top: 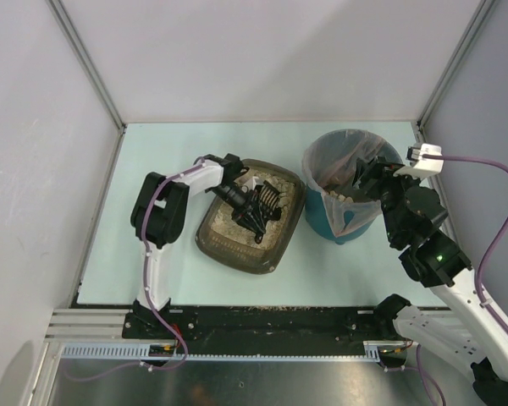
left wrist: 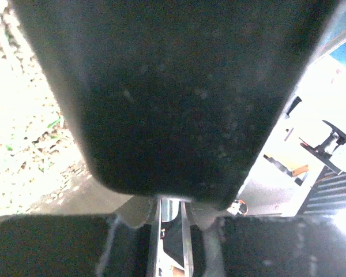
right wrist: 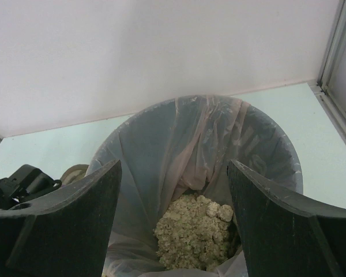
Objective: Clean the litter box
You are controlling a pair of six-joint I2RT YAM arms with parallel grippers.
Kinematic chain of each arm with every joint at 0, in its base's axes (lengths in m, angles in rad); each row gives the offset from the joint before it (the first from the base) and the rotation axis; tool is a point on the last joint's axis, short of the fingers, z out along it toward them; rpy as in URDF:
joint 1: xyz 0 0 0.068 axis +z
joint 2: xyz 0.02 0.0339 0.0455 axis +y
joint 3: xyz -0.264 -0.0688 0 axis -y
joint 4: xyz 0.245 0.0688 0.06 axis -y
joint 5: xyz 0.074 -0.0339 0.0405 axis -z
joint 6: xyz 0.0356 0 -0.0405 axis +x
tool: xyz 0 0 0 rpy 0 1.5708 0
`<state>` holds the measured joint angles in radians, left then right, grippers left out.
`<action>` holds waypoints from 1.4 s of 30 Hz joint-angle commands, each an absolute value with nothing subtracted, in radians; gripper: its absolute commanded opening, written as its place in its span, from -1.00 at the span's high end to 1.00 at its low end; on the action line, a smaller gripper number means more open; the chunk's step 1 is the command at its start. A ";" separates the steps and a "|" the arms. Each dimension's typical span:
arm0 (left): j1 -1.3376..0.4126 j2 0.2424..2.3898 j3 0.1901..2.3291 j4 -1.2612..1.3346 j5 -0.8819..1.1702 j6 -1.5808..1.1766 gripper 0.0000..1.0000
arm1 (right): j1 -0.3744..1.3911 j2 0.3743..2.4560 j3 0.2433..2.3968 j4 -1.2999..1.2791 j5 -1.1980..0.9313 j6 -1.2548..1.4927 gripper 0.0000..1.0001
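Note:
The dark brown litter box [top: 235,252] lies mid-table, holding beige grainy litter [top: 229,227]. My left gripper [top: 240,200] hangs over it, shut on a small black slotted scoop [top: 264,209] whose head is down in the tray. In the left wrist view the scoop [left wrist: 173,98] fills most of the frame, with pale litter [left wrist: 23,121] to its left. My right gripper [top: 366,176] is open above the teal bin [top: 322,224]. In the right wrist view its fingers [right wrist: 63,225] stand wide apart with nothing between them, over clumped litter [right wrist: 196,231] in the bin's bag.
The bin with its clear bag liner [right wrist: 161,150] stands right of the litter box, close to its rim. White enclosure walls and metal corner posts [top: 110,110] bound the pale table on three sides. A black rail [top: 262,320] runs along the near edge by the arm bases.

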<state>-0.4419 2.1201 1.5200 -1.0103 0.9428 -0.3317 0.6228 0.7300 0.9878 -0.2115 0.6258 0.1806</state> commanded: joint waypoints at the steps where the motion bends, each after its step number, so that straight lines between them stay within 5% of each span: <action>1: -0.469 2.187 1.534 -1.014 1.023 -0.279 1.00 | 0.623 0.726 1.003 -0.181 0.649 0.175 -0.57; 19: -0.408 2.068 1.453 -0.969 1.085 -0.250 1.00 | 0.621 0.713 1.002 -0.195 0.655 0.187 -0.58; 42: -0.287 1.678 1.035 -0.723 1.126 -0.448 1.00 | 0.624 0.733 1.003 -0.178 0.638 0.199 -0.57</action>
<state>-0.3164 1.7191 1.0660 -0.8207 1.0828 -0.3775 0.6224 0.7258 0.9878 -0.2115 0.6315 0.1955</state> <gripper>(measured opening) 0.185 0.785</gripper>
